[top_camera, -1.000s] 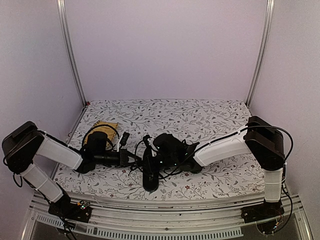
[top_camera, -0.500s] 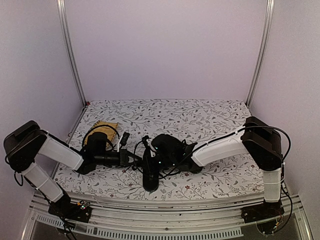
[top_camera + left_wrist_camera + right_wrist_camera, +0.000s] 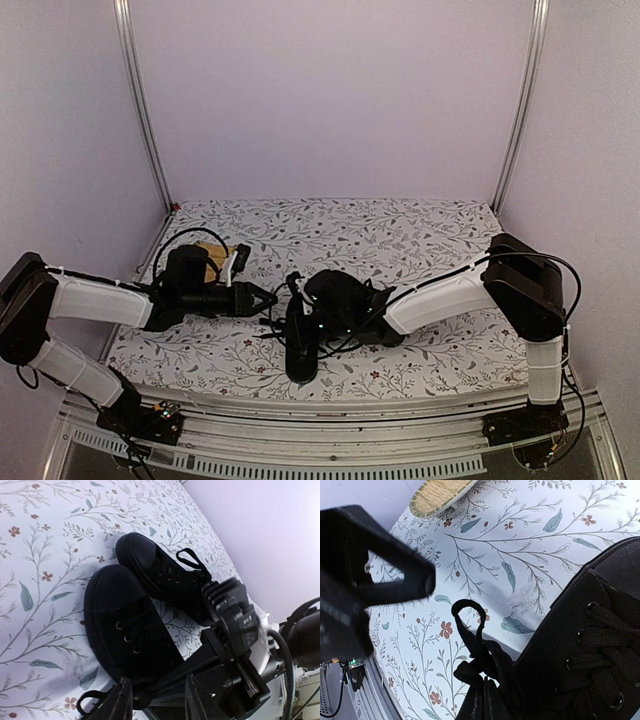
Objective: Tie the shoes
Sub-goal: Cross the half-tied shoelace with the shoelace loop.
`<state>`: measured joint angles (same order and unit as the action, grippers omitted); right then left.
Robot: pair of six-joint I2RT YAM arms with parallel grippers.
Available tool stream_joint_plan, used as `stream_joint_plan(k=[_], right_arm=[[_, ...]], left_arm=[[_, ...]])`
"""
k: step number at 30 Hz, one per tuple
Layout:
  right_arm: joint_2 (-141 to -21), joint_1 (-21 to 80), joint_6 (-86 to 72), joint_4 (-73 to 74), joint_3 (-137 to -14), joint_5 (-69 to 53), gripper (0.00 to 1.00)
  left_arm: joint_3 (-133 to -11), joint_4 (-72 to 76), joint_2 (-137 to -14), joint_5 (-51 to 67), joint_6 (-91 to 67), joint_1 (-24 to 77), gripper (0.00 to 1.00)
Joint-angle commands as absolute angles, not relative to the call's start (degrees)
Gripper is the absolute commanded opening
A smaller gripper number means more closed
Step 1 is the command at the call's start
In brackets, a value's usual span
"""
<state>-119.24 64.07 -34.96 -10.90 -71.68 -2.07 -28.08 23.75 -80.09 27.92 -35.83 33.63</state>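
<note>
The pair of small black low-top canvas shoes (image 3: pixel 131 630) lies side by side near the middle of the near edge of the floral-patterned surface (image 3: pixel 420 225). Left gripper (image 3: pixel 266 298): jaws apart, just left of the shoes. Right gripper (image 3: pixel 303 318): jaws together, at the thin black laces (image 3: pixel 470 630).

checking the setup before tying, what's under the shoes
Both shoes sit directly on the floral tablecloth, a lace loop lying on it too. The woven mat lies apart, not beneath them. Their soles and the cloth right under them are hidden.
</note>
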Motion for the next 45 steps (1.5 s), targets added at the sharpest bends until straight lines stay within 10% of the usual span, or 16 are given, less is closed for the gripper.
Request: stream_joint_plan(k=[1, 15, 23, 45], right_arm=[[-118.3, 63.1, -35.0, -9.7, -70.2, 1.5, 0.02], [-116.2, 63.1, -34.8, -10.5, -68.4, 0.9, 0.02], [-109.5, 63.2, -33.9, -11.4, -63.4, -4.4, 0.02], [-104.3, 63.1, -33.7, -6.3, -61.0, -9.3, 0.02]], left_arm=[[-31.4, 15.1, -81.8, 26.8, -30.2, 30.4, 0.35], [-36.5, 18.6, -95.5, 39.7, -25.2, 28.0, 0.51], [-27.7, 24.5, -82.7, 30.9, -30.6, 28.1, 0.67], [-23.8, 39.1, -86.4, 43.5, -42.8, 32.5, 0.68]])
